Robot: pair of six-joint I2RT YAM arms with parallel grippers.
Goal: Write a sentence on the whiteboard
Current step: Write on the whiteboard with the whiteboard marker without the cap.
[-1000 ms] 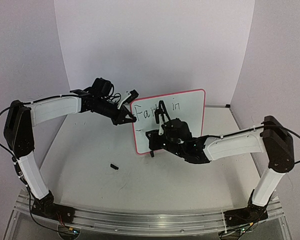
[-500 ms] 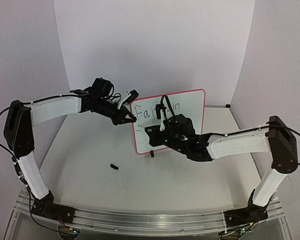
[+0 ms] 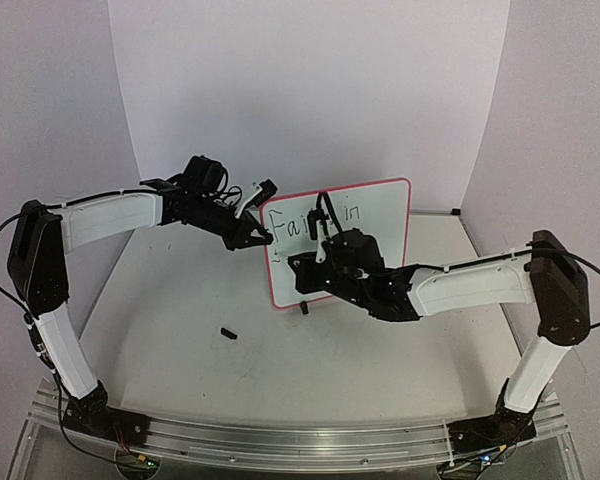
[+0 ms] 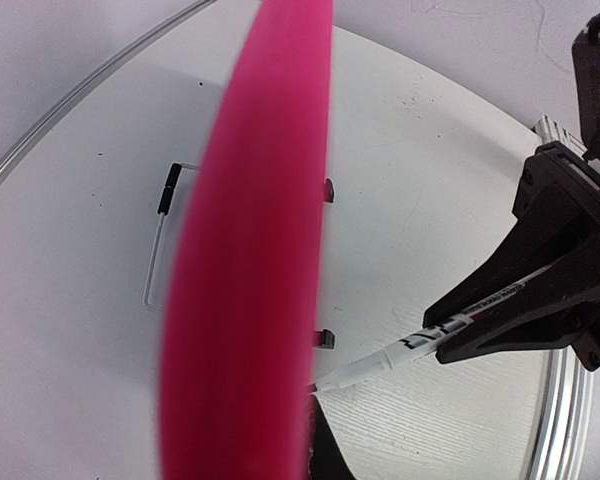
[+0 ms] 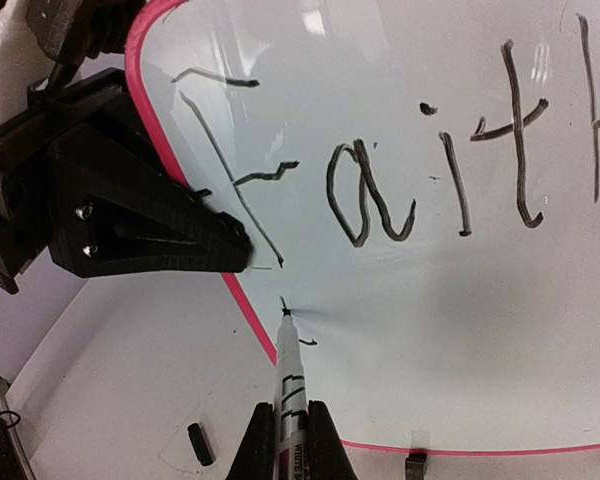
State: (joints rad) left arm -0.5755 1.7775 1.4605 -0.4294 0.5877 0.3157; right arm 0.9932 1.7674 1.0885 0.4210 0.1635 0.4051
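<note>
**Halfway down the board's left edge: pen tip under the "F"**

Item: the whiteboard [image 3: 385, 222], red-pink frame, standing upright at mid-table on small black feet, its long axis running left to right and its face towards the arms.

Held by: the left gripper [image 3: 263, 238], clenched on the board's left edge about level with the first line.

Written so far: the sentence [image 5: 420, 190], first line only, reading "Faith in". A short dark tick sits just beside the pen tip, on the second line.

Tool: the marker [image 5: 288, 372], pinched between the fingers of the right gripper [image 5: 291, 432] and pointing up and away at the board. Its tip touches the white face just inside the left frame, below the "F".

Bearing: the unwritten surface lies to the right of the tip, along the board's length. The steadying gripper lies close above and left. A writing stroke would likely run rightward, away from it.

Loose: a small black piece [image 3: 228, 333], possibly the cap, on the table [image 3: 170, 300], well apart from the board.
</note>
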